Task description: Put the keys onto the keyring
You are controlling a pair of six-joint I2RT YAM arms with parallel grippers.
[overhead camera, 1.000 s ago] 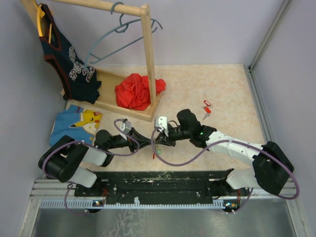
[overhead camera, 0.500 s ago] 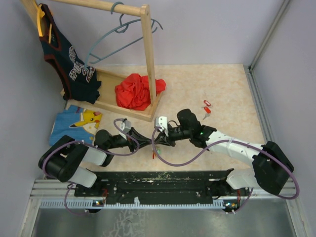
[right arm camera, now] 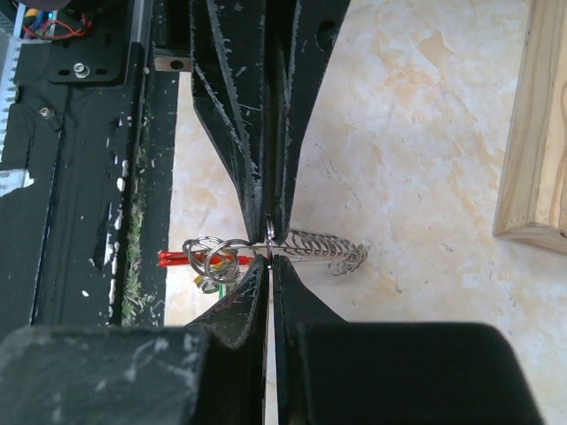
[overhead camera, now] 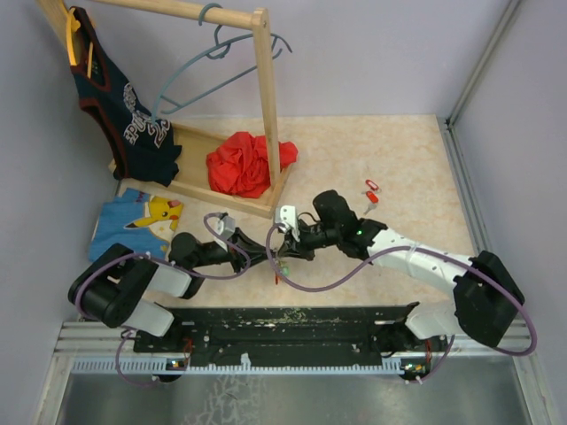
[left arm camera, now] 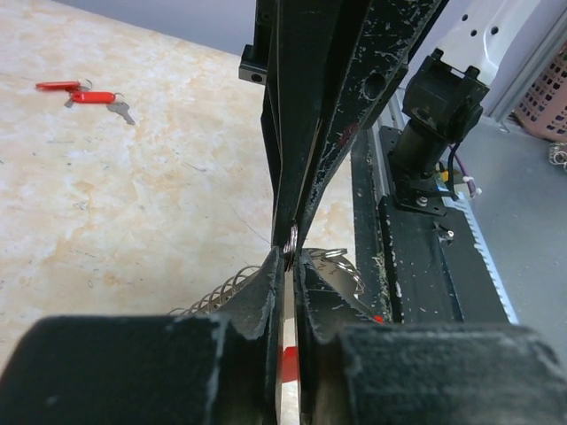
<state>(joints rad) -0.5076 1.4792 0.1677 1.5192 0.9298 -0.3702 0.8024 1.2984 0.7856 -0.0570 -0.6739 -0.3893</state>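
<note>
Keyring nipped btwn tips of L hand & R hand, both clamped tight on it; red keys well apart on counter.

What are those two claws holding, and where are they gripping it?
The left gripper and right gripper meet tip to tip, both pinching the keyring at a small wire loop between their fingertips.

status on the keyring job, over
left gripper and right gripper both shut, tip to tip on the keyring. one red key hangs at it; two red keys lie loose beyond. no obstruction seen.
</note>
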